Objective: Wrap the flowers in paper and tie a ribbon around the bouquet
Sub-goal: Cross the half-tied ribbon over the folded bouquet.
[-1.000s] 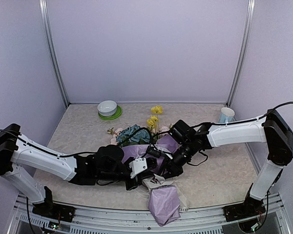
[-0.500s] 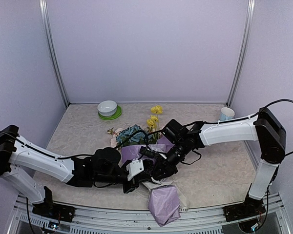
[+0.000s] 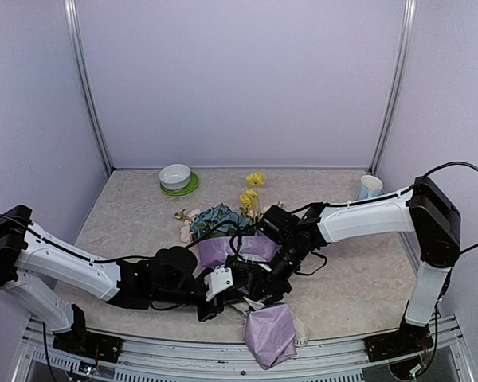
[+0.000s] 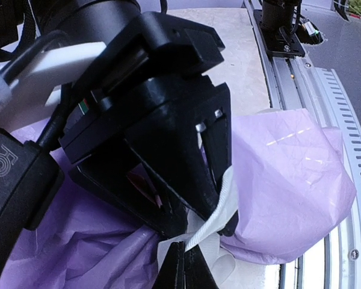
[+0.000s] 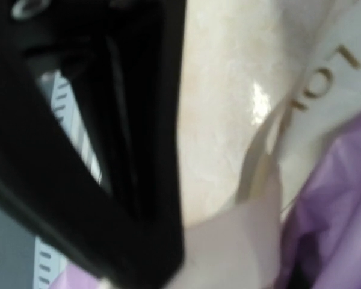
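The bouquet lies across the table's middle: blue and yellow flowers (image 3: 223, 216) stick out of the lilac paper (image 3: 233, 250), whose bunched tail (image 3: 268, 334) reaches over the near edge. The cream ribbon (image 4: 219, 211) crosses the pinched neck of the paper (image 4: 289, 174). My left gripper (image 4: 184, 270) is shut on the ribbon at that neck, low in the top view (image 3: 240, 296). My right gripper (image 4: 201, 224) hangs right over the same spot, its jaws apart, and the ribbon runs across their tips. In the right wrist view one black finger (image 5: 108, 180) sits beside the lettered ribbon (image 5: 325, 78).
A white bowl (image 3: 175, 174) on a green plate (image 3: 180, 190) stands at the back left. A pale blue paper cup (image 3: 370, 187) is at the back right corner. The metal rail (image 4: 337, 120) of the table's near edge runs beneath the paper tail. Both arms crowd together over the bouquet.
My right arm has swung left and nearer, and its jaws have spread apart. The left gripper has slid slightly toward the near edge, still pinching the ribbon.
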Robot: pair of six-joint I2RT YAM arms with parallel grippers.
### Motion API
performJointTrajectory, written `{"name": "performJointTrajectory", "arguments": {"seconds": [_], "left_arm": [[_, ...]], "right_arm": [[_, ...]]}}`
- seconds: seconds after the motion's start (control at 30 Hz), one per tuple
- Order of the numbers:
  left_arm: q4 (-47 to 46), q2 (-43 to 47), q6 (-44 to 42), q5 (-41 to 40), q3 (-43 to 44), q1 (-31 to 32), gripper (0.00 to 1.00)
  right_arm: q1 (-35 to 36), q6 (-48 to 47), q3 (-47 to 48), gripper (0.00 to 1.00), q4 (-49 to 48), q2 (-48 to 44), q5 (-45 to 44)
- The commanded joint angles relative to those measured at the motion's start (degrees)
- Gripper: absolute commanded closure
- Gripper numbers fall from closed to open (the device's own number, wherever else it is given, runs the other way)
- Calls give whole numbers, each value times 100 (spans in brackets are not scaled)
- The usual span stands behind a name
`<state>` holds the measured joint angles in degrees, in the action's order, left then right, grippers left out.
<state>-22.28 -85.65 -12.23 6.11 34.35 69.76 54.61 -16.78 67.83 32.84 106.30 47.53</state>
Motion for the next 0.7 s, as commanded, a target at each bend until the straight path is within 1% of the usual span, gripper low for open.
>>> {"name": "performJointTrajectory", "arguments": {"seconds": [0.0,0.07,0.1,0.2,0.33,0.5,0.67], "left_arm": [[88,-40,26,77,-40,46,97],[117,-57,28,68,-42,55,97],[122,-57,41,59,-40,56,97],[134,-23,55,50,-42,63,97],[144,-62,37,6,-44,61,97],[153,-87,37,5,-31,59,97],[157,-90,-6,10,3,64,98]], "right_arm": [[54,-201,173,62,469,123,-170],[76,-178,166,63,439,128,-249],[93,-155,162,66,415,120,-297],[95,-110,162,79,359,101,-352],[110,4,204,83,325,89,-727],[111,214,282,100,164,-73,-1341],[86,379,352,100,-5,-207,-1280]]}}
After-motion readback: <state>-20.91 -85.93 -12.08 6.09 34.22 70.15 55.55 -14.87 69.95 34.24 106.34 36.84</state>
